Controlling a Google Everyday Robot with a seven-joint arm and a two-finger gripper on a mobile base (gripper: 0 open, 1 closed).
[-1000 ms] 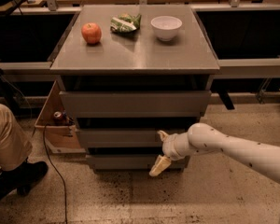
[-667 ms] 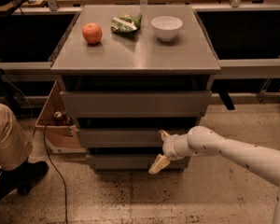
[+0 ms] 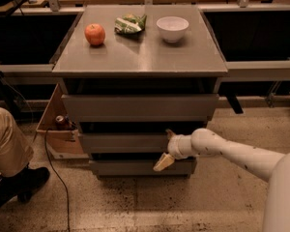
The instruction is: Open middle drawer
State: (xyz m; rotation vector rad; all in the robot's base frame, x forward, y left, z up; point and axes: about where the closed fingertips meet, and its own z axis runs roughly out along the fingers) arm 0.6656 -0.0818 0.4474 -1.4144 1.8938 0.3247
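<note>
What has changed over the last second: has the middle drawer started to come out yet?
Only the arm has visibly moved. The gripper is at the right end of the middle drawer front, near where it was before, and the drawer front sits in the same place. The apple, green bag and white bowl on top have not moved.

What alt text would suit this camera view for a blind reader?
A white robot arm's gripper sits at the middle drawer of a grey cabinet, fingers apart; an apple, snack bag and bowl rest on top.
</note>
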